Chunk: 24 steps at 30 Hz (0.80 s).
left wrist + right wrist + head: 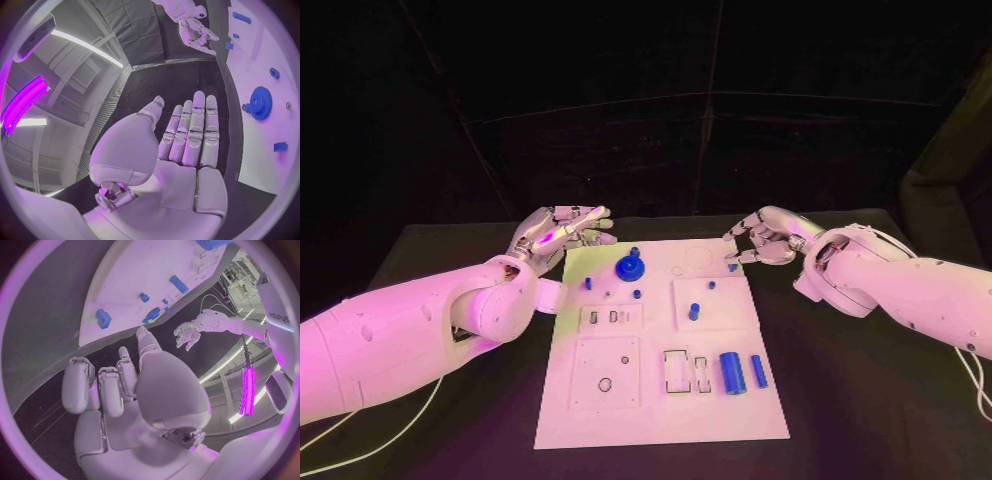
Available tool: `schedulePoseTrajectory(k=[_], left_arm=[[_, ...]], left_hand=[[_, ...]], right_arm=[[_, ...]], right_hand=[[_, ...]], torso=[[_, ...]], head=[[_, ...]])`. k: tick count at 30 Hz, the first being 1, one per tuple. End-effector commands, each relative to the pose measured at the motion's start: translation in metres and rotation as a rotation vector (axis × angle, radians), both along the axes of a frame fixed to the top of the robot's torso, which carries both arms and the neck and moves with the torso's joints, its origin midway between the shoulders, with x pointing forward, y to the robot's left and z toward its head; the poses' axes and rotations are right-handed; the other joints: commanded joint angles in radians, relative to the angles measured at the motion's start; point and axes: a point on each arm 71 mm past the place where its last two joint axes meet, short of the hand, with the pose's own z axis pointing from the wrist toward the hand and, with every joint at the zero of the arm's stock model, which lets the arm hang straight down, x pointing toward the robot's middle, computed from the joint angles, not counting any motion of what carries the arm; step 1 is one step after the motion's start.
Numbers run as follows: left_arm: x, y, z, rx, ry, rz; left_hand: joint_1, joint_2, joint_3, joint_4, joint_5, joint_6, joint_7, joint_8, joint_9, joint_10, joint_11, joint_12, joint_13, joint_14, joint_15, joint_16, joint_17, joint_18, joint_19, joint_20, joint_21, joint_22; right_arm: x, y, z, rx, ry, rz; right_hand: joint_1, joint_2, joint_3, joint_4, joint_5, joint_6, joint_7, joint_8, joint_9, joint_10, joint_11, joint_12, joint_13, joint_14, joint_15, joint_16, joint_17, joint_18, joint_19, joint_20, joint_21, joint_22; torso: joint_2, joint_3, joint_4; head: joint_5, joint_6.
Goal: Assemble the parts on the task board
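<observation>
**Both hands empty at the far corners of the task board**

The left hand (564, 232) hovers over the black worktop (877, 400) just off the far left corner of the task board (661, 410). In the left wrist view its fingers (195, 130) lie straight and side by side, palm bare, with the thumb set a little apart; it holds nothing and touches nothing.

The right hand (764, 240) sits at the far right corner of the board. In the right wrist view its fingers (100, 387) are bent inward at the tips but not closed, the thumb reaches out toward the board's edge, and nothing lies in the palm. Whether the thumb tip touches the board cannot be told.

The white board lies lengthwise in the middle of the worktop. A blue gear (630, 267) stands on it near the far left end, close to the left hand, with small blue pegs (636, 294) just beside it. A blue piece (692, 312) sits in the square plate at mid-right. Toward the near end, a thick blue cylinder (730, 372) and a thinner blue rod (757, 371) lie side by side, next to dark-outlined rectangular slots (676, 372).
</observation>
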Motion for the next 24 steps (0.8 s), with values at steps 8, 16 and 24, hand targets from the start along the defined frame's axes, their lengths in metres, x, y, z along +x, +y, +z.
schedulePoseTrajectory(k=[8,16,24], left_arm=[[0.001,-0.001,0.0,-0.018,-0.015,-0.01],[0.001,-0.001,-0.001,-0.017,-0.013,-0.008],[0.001,-0.001,-0.001,-0.015,-0.012,-0.005]], left_hand=[[0.002,0.008,-0.005,-0.002,-0.007,-0.003,0.005,-0.006,-0.001,-0.001,0.005,-0.006,-0.001,-0.005,0.006,-0.007,0.001,0.015,0.003,0.003,-0.005,-0.001],[0.002,0.008,-0.006,-0.002,-0.007,-0.004,0.005,-0.006,-0.001,-0.001,0.006,-0.006,-0.001,-0.006,0.007,-0.009,0.001,0.015,0.001,0.003,-0.006,-0.001],[0.002,0.008,-0.006,-0.002,-0.007,-0.004,0.005,-0.006,-0.001,-0.001,0.006,-0.006,-0.001,-0.006,0.007,-0.009,0.001,0.015,0.001,0.003,-0.006,-0.001]], right_arm=[[0.008,-0.006,-0.004,-0.021,0.005,0.035],[0.014,-0.009,-0.007,-0.039,0.005,0.029],[0.014,-0.009,-0.011,-0.047,0.025,0.033]], right_hand=[[0.024,0.002,0.002,-0.014,-0.004,-0.015,0.003,-0.008,-0.002,0.002,0.008,0.0,0.023,0.078,0.01,0.003,0.15,-0.009,-0.003,0.004,-0.004,0.002],[0.028,0.004,0.003,-0.017,-0.005,-0.016,0.003,-0.009,-0.002,0.003,0.009,0.002,0.024,0.078,0.01,0.003,0.15,-0.01,-0.003,0.004,-0.004,0.003],[0.03,0.006,0.005,-0.02,-0.003,-0.01,0.005,-0.006,-0.001,0.007,0.01,0.008,0.029,0.079,0.011,0.004,0.153,-0.01,-0.002,0.005,-0.003,0.005]], torso=[[0.001,-0.0018,0.0022],[0.001,-0.0026,0.0032],[0.0,-0.0034,0.003]], head=[[-0.001,-0.01],[-0.004,-0.012],[-0.005,-0.015]])
